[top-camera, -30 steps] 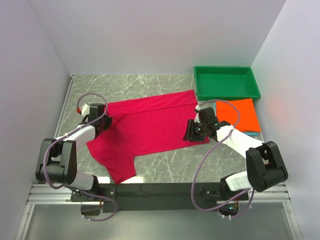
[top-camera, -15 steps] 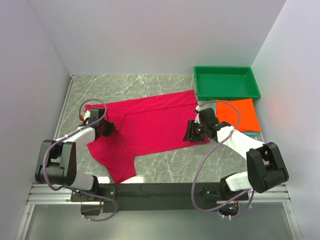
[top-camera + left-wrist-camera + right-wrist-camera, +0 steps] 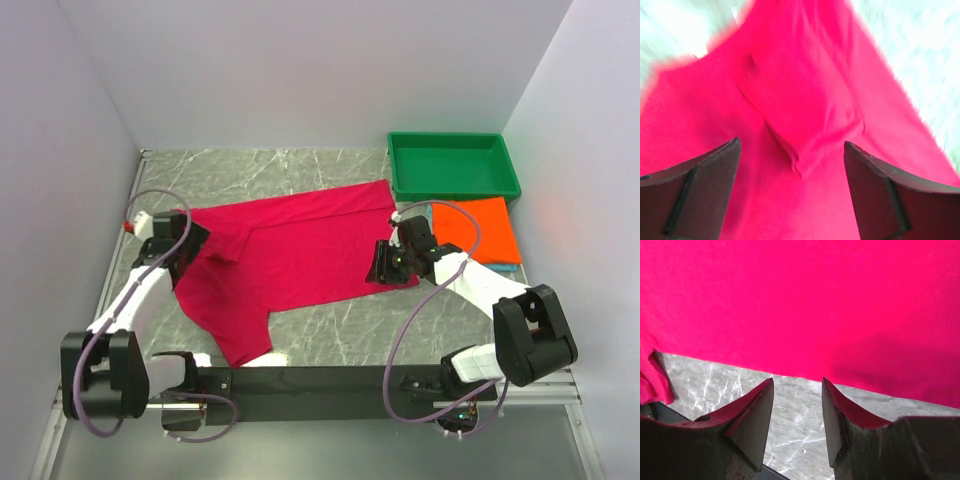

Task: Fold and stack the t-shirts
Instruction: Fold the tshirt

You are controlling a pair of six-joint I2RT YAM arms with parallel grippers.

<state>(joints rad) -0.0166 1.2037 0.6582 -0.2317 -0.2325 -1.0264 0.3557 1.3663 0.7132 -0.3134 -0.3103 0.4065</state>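
Observation:
The crimson-pink t-shirt [image 3: 300, 255] lies spread flat on the marble table, one sleeve pointing toward the near edge. My left gripper [image 3: 192, 246] hovers over its left part, open, with only wrinkled pink cloth [image 3: 800, 105] under the gap [image 3: 791, 142]. My right gripper [image 3: 384, 266] is at the shirt's lower right corner, open and empty, its fingertips [image 3: 797, 379] over bare marble just off the hem [image 3: 805, 375]. The folded orange t-shirt [image 3: 478, 228] lies at the right on a teal one [image 3: 506, 266], of which only a sliver shows.
An empty green plastic tray [image 3: 450, 137] stands at the back right, just behind the orange shirt. White walls close in the table on the left, back and right. Bare marble [image 3: 250, 170] shows behind the pink shirt.
My left gripper has gone from shut to open, letting go of the pink cloth, and has drawn back to the left. The shirt's left edge now lies further left. The right arm has not moved.

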